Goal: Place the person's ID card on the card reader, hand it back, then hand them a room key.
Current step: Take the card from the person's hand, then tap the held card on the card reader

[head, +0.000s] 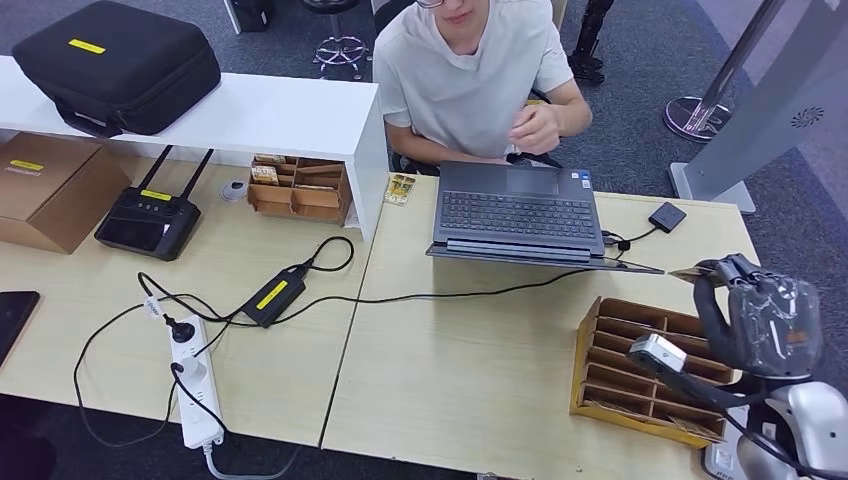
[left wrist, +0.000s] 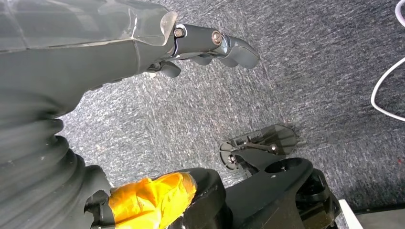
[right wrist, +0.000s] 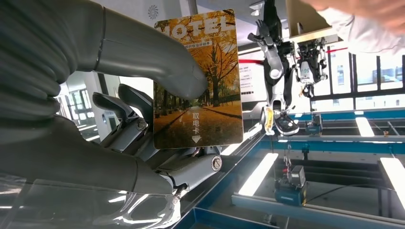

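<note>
The pale wooden table (head: 470, 370) carries an open laptop (head: 515, 212) at twelve o'clock, a wooden card rack (head: 640, 370) at four, a white power strip (head: 195, 385) at eight, and a black charger brick (head: 272, 295) at nine.

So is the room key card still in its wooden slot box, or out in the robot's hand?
Out: the right hand pinches the hotel key card.

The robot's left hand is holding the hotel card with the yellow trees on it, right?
Not quite: it is the right hand that holds the hotel card, pinched under its thumb, as the right wrist view shows. The card does have yellow trees on it. In the left wrist view the left hand hangs over the floor, holding nothing.
</note>
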`<act>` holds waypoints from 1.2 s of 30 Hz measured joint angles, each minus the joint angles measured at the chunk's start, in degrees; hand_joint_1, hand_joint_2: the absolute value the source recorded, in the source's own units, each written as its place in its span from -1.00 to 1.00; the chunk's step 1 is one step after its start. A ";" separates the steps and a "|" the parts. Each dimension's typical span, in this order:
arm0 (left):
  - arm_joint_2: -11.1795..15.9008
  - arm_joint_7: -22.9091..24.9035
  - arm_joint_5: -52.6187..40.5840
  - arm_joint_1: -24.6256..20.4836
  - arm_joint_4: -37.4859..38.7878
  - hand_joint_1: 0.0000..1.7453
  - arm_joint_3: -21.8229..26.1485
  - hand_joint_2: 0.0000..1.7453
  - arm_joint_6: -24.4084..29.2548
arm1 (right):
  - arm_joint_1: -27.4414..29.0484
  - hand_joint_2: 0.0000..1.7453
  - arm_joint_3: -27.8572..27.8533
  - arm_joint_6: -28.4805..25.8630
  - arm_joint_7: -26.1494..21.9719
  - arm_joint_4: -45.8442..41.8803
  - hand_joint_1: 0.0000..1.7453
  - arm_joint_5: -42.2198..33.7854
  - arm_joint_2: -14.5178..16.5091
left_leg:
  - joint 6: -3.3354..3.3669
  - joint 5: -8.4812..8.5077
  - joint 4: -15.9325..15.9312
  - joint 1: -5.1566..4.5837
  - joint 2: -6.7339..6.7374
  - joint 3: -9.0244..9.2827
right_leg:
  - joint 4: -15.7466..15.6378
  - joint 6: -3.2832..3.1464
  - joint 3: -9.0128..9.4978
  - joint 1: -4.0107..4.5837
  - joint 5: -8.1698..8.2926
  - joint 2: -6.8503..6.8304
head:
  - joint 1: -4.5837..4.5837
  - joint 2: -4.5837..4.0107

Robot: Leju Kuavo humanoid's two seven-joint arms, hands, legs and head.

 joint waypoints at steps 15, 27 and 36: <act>0.07 -0.72 0.90 0.28 0.00 -1.00 0.13 1.00 0.01 | 13.73 1.00 -7.88 -5.11 -0.93 -6.71 1.00 0.99 0.77 | 0.00 -0.03 0.00 0.00 -0.03 -0.03 | -0.02 0.01 -0.03 0.00 -0.03 -0.03 | 0.01 0.00; -0.17 -0.65 2.02 0.38 0.00 -1.00 1.65 1.00 0.55 | 24.84 1.00 -26.08 -3.68 -7.52 -9.79 1.00 -0.33 5.14 | 0.01 -0.05 -0.01 -0.01 -0.01 -0.03 | -0.03 0.01 -0.05 0.00 -0.03 -0.02 | 0.01 0.00; -0.43 -0.63 2.38 0.39 0.00 -1.00 2.72 1.00 0.91 | 27.10 1.00 -34.19 -1.23 -12.38 -10.05 1.00 -0.57 11.55 | 0.01 -0.05 -0.01 -0.01 0.01 0.00 | -0.03 0.01 -0.06 0.01 -0.04 0.00 | 0.01 0.00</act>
